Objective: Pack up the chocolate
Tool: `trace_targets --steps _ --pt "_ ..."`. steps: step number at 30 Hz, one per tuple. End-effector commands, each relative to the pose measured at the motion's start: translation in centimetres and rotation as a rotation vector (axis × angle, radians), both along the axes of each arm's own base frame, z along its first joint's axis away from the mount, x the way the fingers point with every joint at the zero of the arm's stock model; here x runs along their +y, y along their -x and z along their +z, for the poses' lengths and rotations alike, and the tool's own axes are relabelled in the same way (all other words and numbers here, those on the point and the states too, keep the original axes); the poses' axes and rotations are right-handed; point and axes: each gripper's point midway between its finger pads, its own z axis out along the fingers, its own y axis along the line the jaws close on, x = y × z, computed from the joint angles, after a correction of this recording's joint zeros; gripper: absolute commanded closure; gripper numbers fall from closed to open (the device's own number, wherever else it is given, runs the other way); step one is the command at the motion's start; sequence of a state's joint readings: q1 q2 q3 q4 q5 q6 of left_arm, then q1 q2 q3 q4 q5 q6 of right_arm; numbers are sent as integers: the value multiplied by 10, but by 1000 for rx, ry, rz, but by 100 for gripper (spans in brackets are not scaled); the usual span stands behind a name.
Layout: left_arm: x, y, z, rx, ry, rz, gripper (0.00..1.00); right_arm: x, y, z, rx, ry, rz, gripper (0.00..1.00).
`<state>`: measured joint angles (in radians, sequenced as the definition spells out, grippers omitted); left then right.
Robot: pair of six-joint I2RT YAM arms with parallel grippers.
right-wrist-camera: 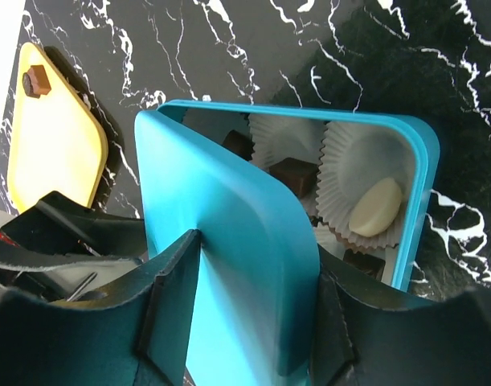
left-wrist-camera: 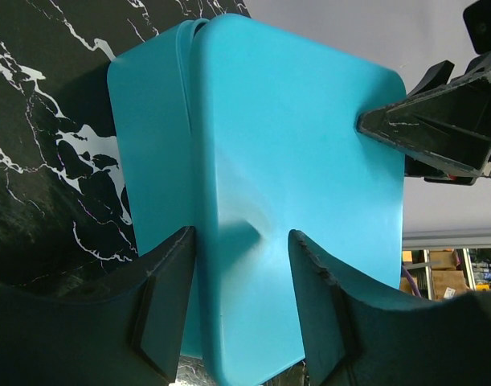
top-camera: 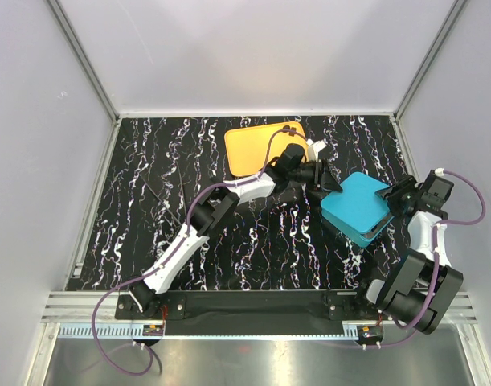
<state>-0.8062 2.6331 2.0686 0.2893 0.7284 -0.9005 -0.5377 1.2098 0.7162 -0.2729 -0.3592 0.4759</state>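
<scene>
From above, the left gripper (top-camera: 321, 175) is sitting at the upper left corner of the teal lid (top-camera: 358, 201), right of the frame's centre. The right gripper (top-camera: 395, 201) is sitting at the lid's right edge, so the two are facing each other across it. The lid is tilted over the teal box (top-camera: 345, 229) and hiding only part of what is inside. The orange tray (top-camera: 249, 149) is lying up and to the left of the box, close by the left arm's wrist and well apart from the right arm.

In the left wrist view, the left jaws are standing apart with the lid's broad face filling the gap between them. I cannot tell whether they are pressing on it. The right gripper's tip is meeting the lid's far edge at the upper right.

In the right wrist view, the right jaws are likewise standing apart with the lid between them, and again I cannot tell if there is any grip. The lid is tilting up toward the camera and covering the box's left part. In the uncovered right part the chocolate (right-wrist-camera: 293, 175) is sitting in white paper cups (right-wrist-camera: 341, 165), with a cream-white piece (right-wrist-camera: 376, 207) among the dark ones. Two brown pieces are lying together on the tray at the upper left. They are beyond the lid from the right hand and look nearer the left arm. The lid looks set to go down flat next, with them still on the tray.
</scene>
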Motion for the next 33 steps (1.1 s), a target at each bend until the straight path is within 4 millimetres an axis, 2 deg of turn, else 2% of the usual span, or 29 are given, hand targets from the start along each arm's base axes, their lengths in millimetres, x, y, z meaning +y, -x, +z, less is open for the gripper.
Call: trace_targets --steps 1,8,12,26,33 --pt "-11 -1 33 -87 76 -15 46 -14 -6 2 -30 56 -29 44" --pt "-8 3 46 -102 83 -21 43 -21 -6 6 -32 83 -53 42" --pt "-8 2 53 -104 93 -19 43 -26 0 0 10 97 -84 41" --pt "-5 9 60 -116 86 -28 43 -40 10 -17 109 126 -139 31" --pt "-7 9 66 -131 86 -24 42 -51 19 -16 159 169 -191 30"
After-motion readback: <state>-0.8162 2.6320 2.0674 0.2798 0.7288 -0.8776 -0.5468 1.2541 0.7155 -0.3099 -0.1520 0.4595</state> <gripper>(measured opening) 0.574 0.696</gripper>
